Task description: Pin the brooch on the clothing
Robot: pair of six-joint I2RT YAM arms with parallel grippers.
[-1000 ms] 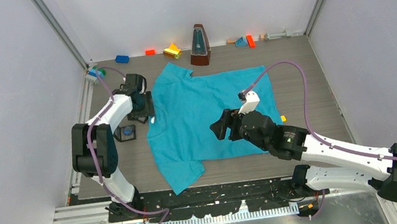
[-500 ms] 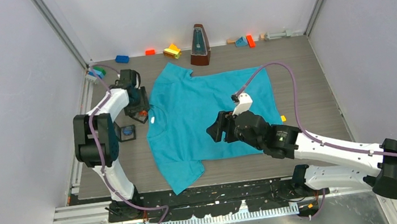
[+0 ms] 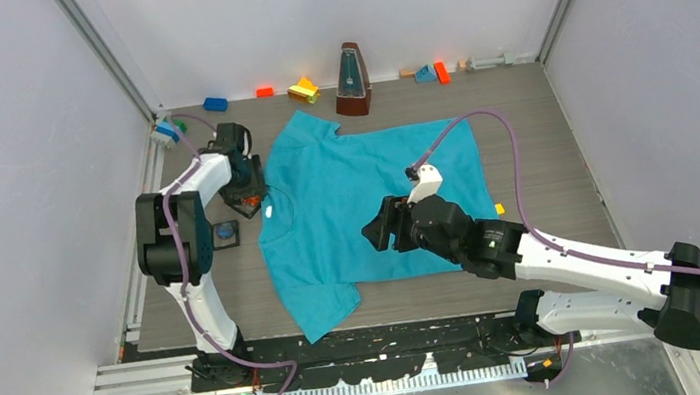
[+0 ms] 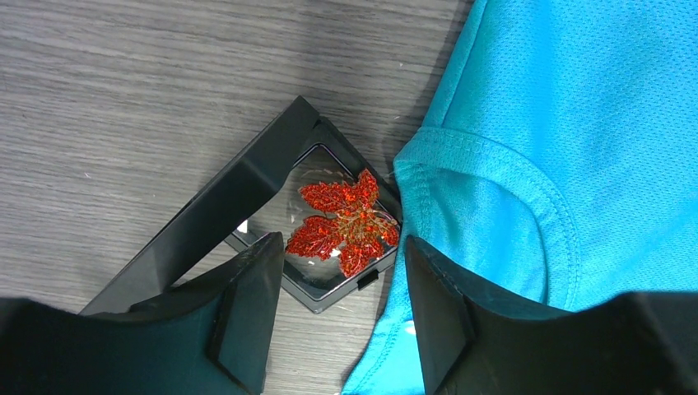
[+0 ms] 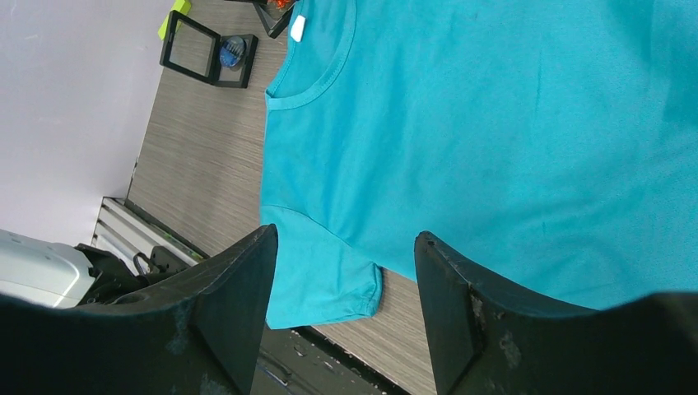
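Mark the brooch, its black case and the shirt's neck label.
brooch [image 4: 344,224], left wrist view, centre of the red leaf.
black case [image 4: 222,197], left wrist view, long black frame bar.
neck label [image 5: 298,26], right wrist view, middle of the white tag.

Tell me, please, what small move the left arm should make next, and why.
Probably lower the left gripper onto the red leaf brooch: the jaws stand open above it, nothing is held, and the brooch lies in its open black case beside the clothing.
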